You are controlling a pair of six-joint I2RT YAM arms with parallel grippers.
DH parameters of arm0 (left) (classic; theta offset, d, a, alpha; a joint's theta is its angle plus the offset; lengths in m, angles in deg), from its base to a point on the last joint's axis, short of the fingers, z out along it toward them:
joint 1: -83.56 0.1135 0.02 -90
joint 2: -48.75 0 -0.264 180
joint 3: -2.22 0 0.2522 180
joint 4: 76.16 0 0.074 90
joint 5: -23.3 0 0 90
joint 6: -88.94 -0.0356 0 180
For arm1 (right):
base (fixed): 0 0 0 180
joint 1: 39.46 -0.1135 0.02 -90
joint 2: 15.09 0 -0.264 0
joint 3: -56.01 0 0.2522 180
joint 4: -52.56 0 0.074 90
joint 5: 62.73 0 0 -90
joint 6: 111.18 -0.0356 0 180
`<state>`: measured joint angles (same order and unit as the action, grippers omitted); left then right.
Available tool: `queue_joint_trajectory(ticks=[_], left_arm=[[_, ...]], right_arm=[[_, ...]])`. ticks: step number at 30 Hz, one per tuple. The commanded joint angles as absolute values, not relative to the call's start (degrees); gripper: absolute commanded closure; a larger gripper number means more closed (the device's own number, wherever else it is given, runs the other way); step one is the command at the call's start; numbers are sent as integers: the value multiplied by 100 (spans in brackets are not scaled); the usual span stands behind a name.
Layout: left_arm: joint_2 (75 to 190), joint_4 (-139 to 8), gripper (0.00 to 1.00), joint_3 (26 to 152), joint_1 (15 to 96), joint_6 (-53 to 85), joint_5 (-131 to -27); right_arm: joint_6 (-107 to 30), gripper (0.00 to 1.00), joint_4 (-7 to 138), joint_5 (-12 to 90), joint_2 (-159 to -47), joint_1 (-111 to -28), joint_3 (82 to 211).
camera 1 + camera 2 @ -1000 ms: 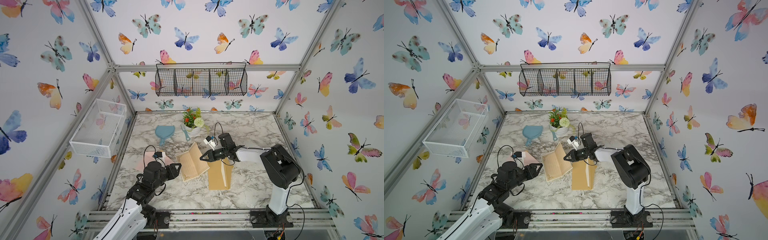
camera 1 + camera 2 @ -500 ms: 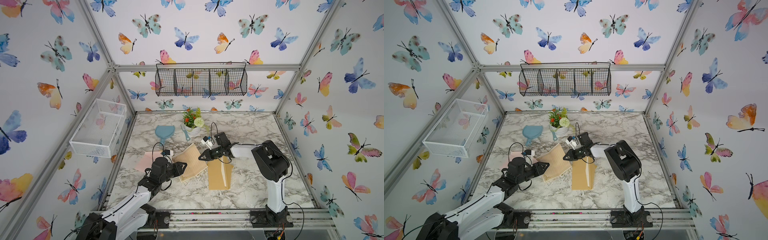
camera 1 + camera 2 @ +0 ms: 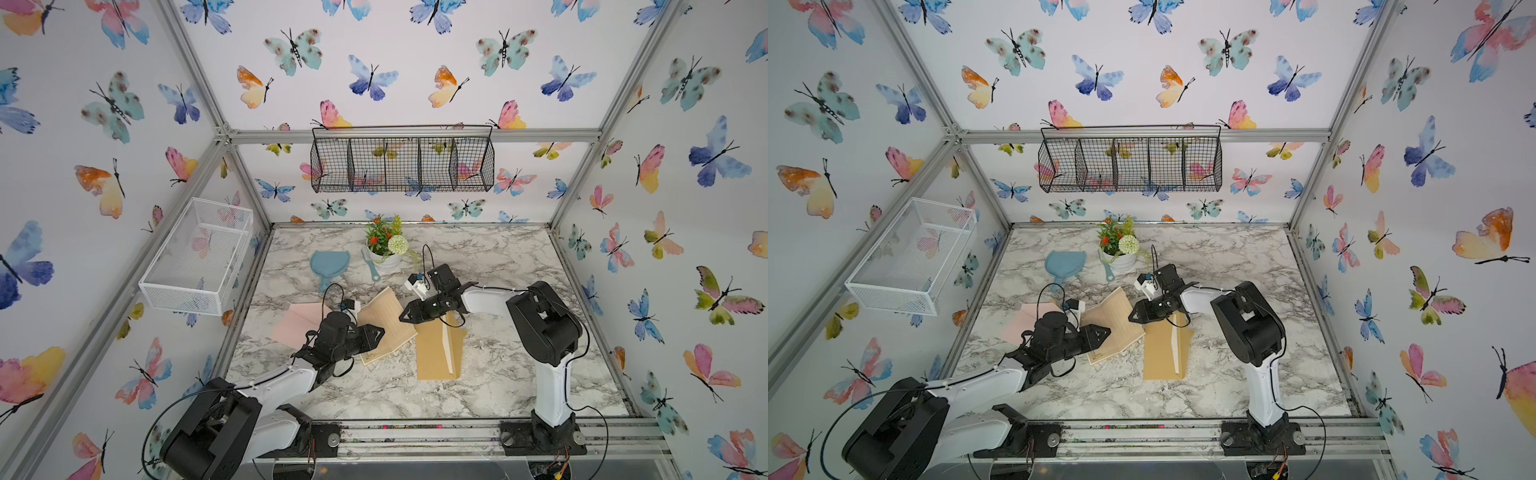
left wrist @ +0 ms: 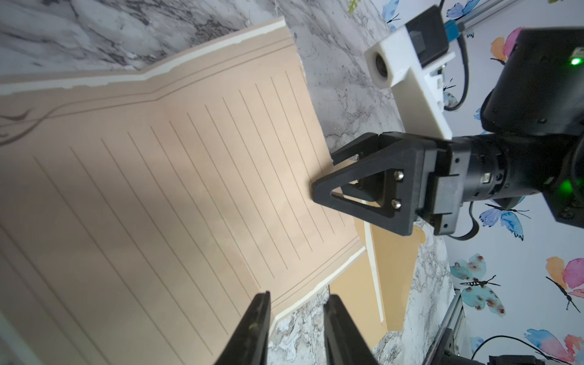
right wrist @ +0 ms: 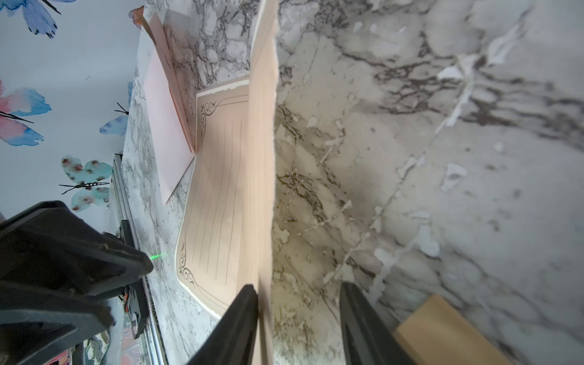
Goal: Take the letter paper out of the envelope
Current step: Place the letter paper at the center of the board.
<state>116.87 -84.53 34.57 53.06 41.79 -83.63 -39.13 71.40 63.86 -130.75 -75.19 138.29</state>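
Reading the marble table (image 3: 498, 266) as a clock face with twelve at the back wall, a pink envelope (image 3: 296, 323) lies flat at nine o'clock. The left gripper (image 3: 380, 332) reaches in from seven o'clock. In the left wrist view its fingers (image 4: 262, 328) stand apart with bare marble between them, at the edge of the letter paper (image 3: 395, 316); whether that edge sits between them is hard to tell. The lined sheet rests at the centre, wholly outside both envelopes, one side meeting the pink one and its three-o'clock part folded upward. The right gripper (image 3: 403, 318) hangs at that raised fold, jaws part open, one finger (image 5: 243, 316) against the sheet. At four o'clock the kraft envelope (image 3: 434, 353) lies flat, its flap open toward three.
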Motion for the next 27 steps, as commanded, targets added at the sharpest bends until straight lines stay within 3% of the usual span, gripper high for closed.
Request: queue_joint_trajectory(ticks=[1,20,27], left_arm=[[11757,-8551,67,3560,5262,4110,-8279],[11717,-8573,68,3379,5212,4111,-8191],[11627,-8346,68,3547,5209,4036,-8183]], right_arm=[[-3771,53,7366,6148,-12933,-7550,13903],[-3569,58,7539,5220,-12754,-7550,13628],[-3551,51,7564,5232,-12532,-7550,13682]])
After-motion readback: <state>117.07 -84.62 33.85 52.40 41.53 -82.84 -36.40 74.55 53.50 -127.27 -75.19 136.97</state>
